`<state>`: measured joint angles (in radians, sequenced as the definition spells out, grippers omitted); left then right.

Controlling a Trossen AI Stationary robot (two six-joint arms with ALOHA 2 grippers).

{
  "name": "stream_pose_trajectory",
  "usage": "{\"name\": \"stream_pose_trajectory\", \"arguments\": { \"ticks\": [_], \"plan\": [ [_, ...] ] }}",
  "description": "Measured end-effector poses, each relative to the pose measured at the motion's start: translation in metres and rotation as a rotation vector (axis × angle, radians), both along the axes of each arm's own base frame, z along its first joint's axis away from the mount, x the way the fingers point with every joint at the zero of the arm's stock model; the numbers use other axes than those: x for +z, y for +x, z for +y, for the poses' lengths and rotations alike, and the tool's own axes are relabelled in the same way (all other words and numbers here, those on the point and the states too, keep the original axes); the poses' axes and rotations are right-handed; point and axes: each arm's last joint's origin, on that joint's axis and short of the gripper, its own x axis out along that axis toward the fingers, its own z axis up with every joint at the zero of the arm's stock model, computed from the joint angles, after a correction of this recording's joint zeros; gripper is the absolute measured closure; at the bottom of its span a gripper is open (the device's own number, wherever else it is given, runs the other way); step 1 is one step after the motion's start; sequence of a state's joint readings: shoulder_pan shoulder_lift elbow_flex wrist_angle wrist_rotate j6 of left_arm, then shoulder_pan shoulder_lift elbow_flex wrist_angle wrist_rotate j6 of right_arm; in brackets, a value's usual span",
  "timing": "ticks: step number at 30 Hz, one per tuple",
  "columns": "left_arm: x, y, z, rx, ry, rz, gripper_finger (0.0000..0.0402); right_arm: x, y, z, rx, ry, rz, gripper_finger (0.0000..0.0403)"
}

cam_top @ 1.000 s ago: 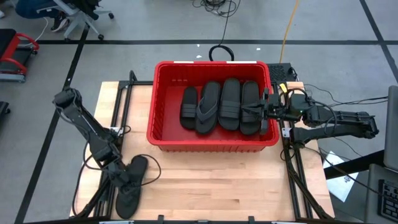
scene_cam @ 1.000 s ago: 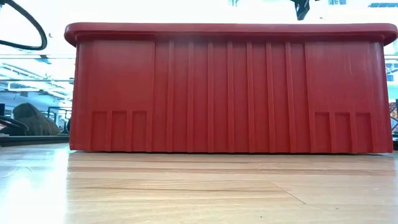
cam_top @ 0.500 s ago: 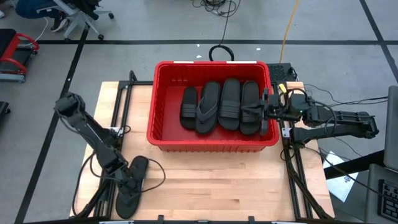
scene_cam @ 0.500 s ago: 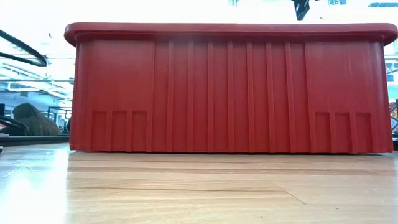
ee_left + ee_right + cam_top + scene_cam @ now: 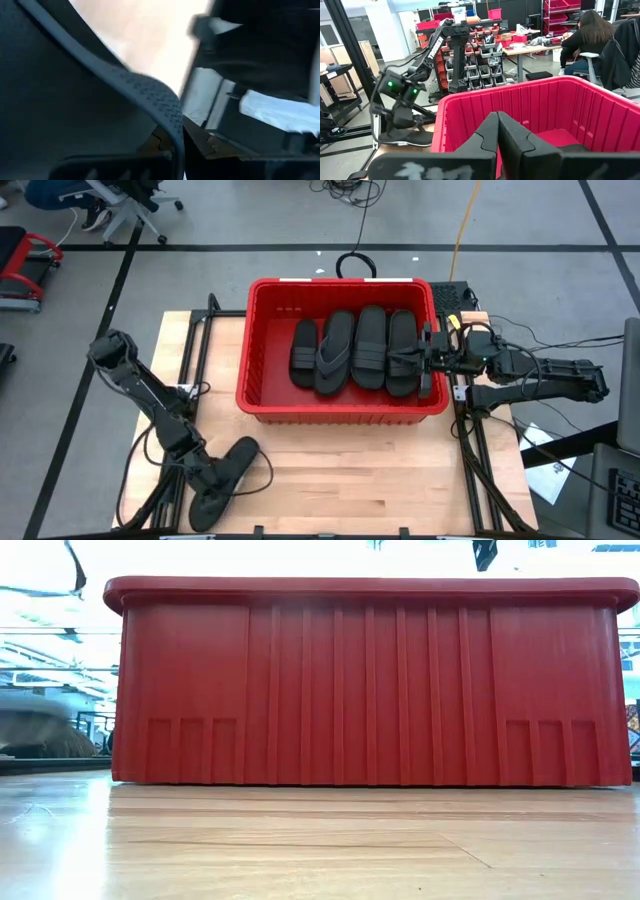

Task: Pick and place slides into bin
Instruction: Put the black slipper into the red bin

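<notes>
The red bin (image 5: 340,412) stands at the middle of the table, its front wall (image 5: 370,680) filling the low view. Several black slides (image 5: 355,350) lie side by side in it. One more black slide (image 5: 234,466) lies at the table's near left corner, lying on a slant. My left gripper (image 5: 207,472) is down on it and shut. The right wrist view shows the same slide (image 5: 407,138) under that arm. My right gripper (image 5: 497,131) is shut and level, above the bin's right rim (image 5: 437,370). My left gripper is shut on the slide near the middle of its length, at its left side edge (image 5: 215,478), coming down on a slant from the table's left. Its wrist view shows the slide's textured rim (image 5: 160,100) close up. The arm hides the fingers' place of contact.
Bare wood (image 5: 350,470) lies between the bin's front wall and the near edge. Black frame rails run along both sides of the table, and cables lie behind the bin (image 5: 355,265). In the room beyond, a person (image 5: 590,35) sits at a desk.
My left gripper has gone down and toward the table's near edge onto the loose slide, rolling its wrist. The slide has turned about: its far end has swung toward the table's right, while its near end has stayed in place.
</notes>
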<state>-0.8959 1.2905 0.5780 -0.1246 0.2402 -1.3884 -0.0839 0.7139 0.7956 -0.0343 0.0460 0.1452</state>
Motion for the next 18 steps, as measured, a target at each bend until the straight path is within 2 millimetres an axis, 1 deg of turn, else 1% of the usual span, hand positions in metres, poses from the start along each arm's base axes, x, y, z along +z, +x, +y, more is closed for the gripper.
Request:
{"name": "stream_pose_trajectory", "arguments": {
  "ticks": [2, 3, 5, 7, 9, 11, 13, 16, 18],
  "plan": [
    [0.011, 0.003, -0.002, -0.006, -0.038, -0.083, 0.0397, 0.0, 0.0, 0.0, 0.0, 0.0, 0.0, 0.0403],
    [0.019, 0.004, -0.004, -0.015, -0.055, -0.156, 0.0396, 0.0, 0.0, 0.0, -0.001, 0.0, 0.0, 0.0403],
    [0.042, 0.008, -0.009, -0.05, -0.091, -0.349, 0.0398, 0.0, 0.0, 0.0, -0.001, 0.0, 0.0, 0.0403],
    [0.069, 0.012, -0.01, -0.084, -0.126, -0.527, 0.0399, 0.0, 0.0, 0.0, -0.001, 0.0, 0.0, 0.0403],
    [0.093, 0.015, -0.006, -0.096, -0.119, -0.635, 0.0397, 0.0, 0.0, 0.0, -0.001, 0.0, 0.0, 0.0403],
    [0.114, 0.017, 0.004, -0.096, -0.074, -0.662, 0.0398, 0.0, 0.0, 0.0, -0.001, 0.0, 0.0, 0.0403],
    [0.137, 0.017, 0.017, -0.102, -0.013, -0.651, 0.0399, 0.0, 0.0, 0.0, -0.001, 0.0, -0.001, 0.0403],
    [0.169, 0.019, 0.043, -0.135, 0.094, -0.641, 0.0398, 0.0, 0.0, 0.0, -0.001, 0.0, -0.002, 0.0403],
    [0.189, 0.022, 0.063, -0.149, 0.197, -0.678, 0.0399, 0.0, 0.0, 0.0, -0.001, 0.0, -0.002, 0.0403]
  ]
}}
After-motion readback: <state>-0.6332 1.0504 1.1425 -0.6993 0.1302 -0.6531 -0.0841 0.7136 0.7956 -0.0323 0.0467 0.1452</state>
